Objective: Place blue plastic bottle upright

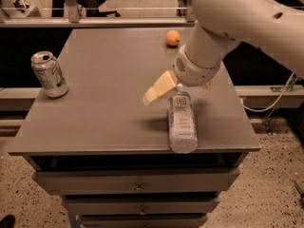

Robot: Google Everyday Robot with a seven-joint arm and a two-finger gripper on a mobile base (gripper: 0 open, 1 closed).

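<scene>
The blue plastic bottle (pixel 182 123) lies on its side near the front right edge of the grey table (pixel 109 103), its length running front to back. Its far end is hidden under my wrist. My gripper (pixel 183 87) hangs just above that far end and is open. One cream finger (pixel 160 88) sticks out to the left of the bottle, and a bit of the other finger (pixel 207 85) shows on the right. The bottle is not held.
A dented silver soda can (pixel 49 74) stands upright at the table's left edge. An orange ball (pixel 173 37) sits at the back, right of centre. Drawers are below the tabletop. A rail and chair legs stand behind the table.
</scene>
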